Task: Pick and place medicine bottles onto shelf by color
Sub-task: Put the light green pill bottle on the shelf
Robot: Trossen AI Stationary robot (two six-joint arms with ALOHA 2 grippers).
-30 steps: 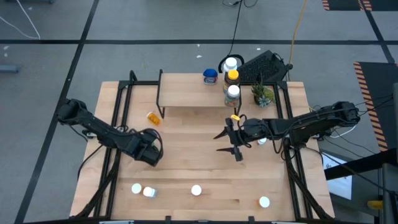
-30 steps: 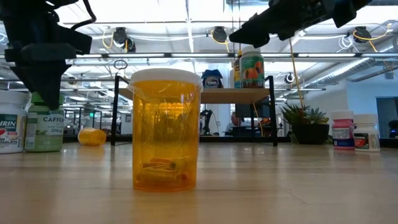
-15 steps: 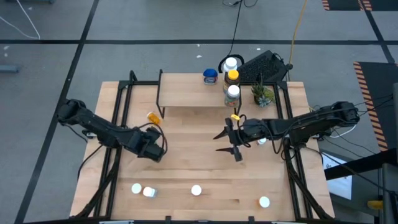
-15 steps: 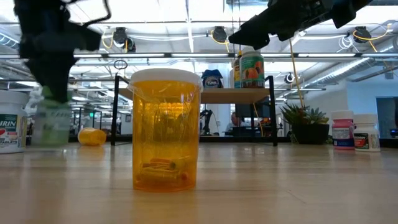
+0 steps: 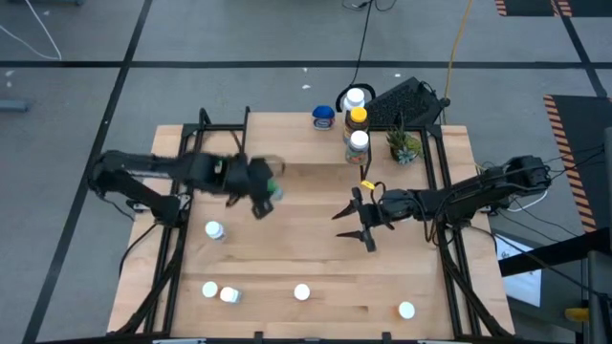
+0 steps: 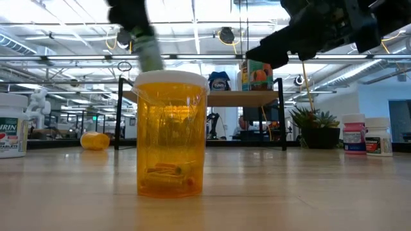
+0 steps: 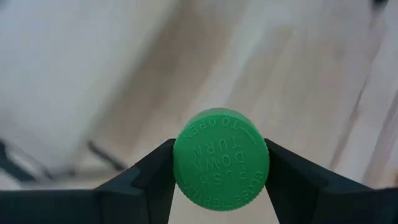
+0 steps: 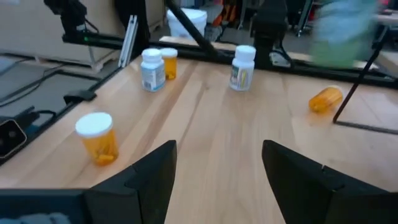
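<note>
The wooden table (image 5: 316, 239) stands on a grey floor (image 5: 239, 33) crossed by dark tape lines, with orange-and-black hazard striping (image 5: 572, 129) beyond the table's right edge. A dark cable (image 5: 363, 48) and a yellow cable (image 5: 459, 48) run across the floor toward the far edge, where a black keyboard-like unit (image 5: 406, 101) lies near the far right corner. A small green potted plant (image 5: 403, 145) sits at that corner. From table height, the room behind is a large open hall: a white ceiling with bright strip lights (image 6: 192, 13), horizontal metal rails (image 6: 359, 58), round hanging fixtures (image 6: 226, 34), and pale walls at the far right (image 6: 392, 96).
</note>
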